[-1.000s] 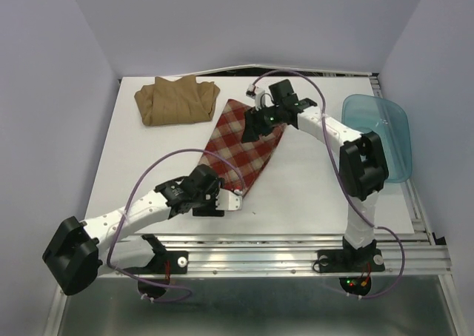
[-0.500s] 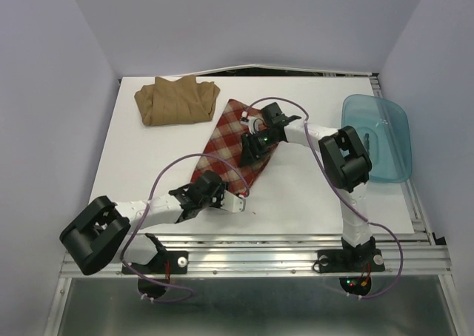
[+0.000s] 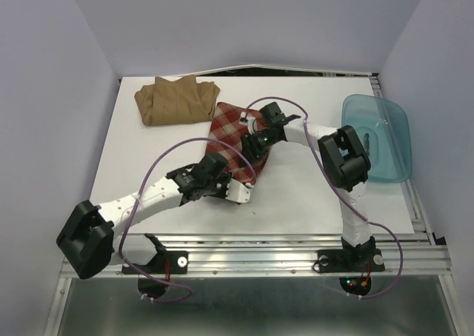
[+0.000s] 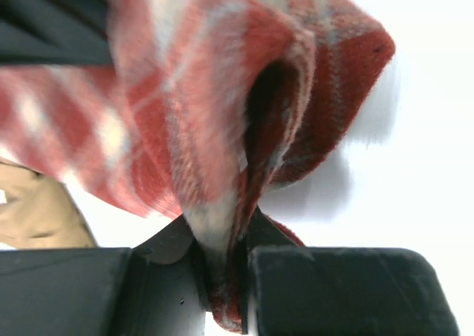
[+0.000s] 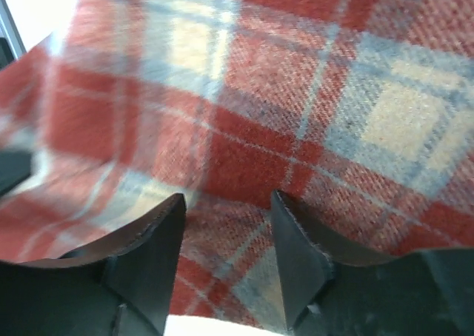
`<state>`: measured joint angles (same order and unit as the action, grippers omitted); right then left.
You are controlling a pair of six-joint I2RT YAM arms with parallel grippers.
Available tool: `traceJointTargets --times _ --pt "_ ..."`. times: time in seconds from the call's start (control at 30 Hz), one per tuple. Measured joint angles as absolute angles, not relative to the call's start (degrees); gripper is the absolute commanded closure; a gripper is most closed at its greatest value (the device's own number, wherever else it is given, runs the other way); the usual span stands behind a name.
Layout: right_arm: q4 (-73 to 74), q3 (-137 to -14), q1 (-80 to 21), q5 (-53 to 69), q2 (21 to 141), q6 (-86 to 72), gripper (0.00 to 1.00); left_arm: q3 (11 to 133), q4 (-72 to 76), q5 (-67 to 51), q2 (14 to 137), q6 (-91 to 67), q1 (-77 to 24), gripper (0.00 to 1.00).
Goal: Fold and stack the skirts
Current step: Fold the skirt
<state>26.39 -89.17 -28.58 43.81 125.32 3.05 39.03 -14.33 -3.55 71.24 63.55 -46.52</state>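
The red-and-cream plaid skirt [image 3: 228, 125] lies slantwise mid-table. Its near end is raised and curled over, pinched in my left gripper [image 3: 231, 182]. In the left wrist view the gripper [image 4: 222, 280] is shut on a doubled edge of the plaid skirt [image 4: 222, 114], which bulges above it. My right gripper [image 3: 252, 145] rests on the skirt's middle. In the right wrist view the gripper [image 5: 228, 221] has its fingers apart, tips down on the flat plaid skirt [image 5: 296, 92]. The tan skirt [image 3: 176, 101] lies bunched at the far left, and a corner of the tan skirt [image 4: 37, 217] shows in the left wrist view.
A translucent blue tub [image 3: 379, 135] sits at the table's right edge, beside the right arm's elbow. Purple cables loop over both arms. The white table [image 3: 148, 158] ends at a metal rail in front.
My left gripper shut on the plaid skirt's near end and carried it up and toward the far side. The right gripper dropped onto the skirt's middle and narrowed somewhat.
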Motion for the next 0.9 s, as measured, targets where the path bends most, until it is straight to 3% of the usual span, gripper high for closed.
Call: traceJointTargets --times 0.27,0.47,0.67,0.9 --pt "30.59 -93.95 -28.1 39.29 122.91 4.32 0.28 52.29 -34.02 -12.43 71.77 59.02 -48.69 1.0" --pt "29.34 -106.43 -23.73 31.77 123.98 4.73 0.29 55.66 -41.8 -17.85 78.13 56.34 -49.15 1.0" --pt "25.98 -113.73 -22.46 24.99 132.05 6.0 0.39 62.48 -48.29 -21.89 82.67 53.56 -49.17 1.0" --pt "23.22 -107.59 -22.57 32.03 135.37 7.11 0.57 74.24 -55.24 -23.59 87.81 52.1 -49.19 1.0"
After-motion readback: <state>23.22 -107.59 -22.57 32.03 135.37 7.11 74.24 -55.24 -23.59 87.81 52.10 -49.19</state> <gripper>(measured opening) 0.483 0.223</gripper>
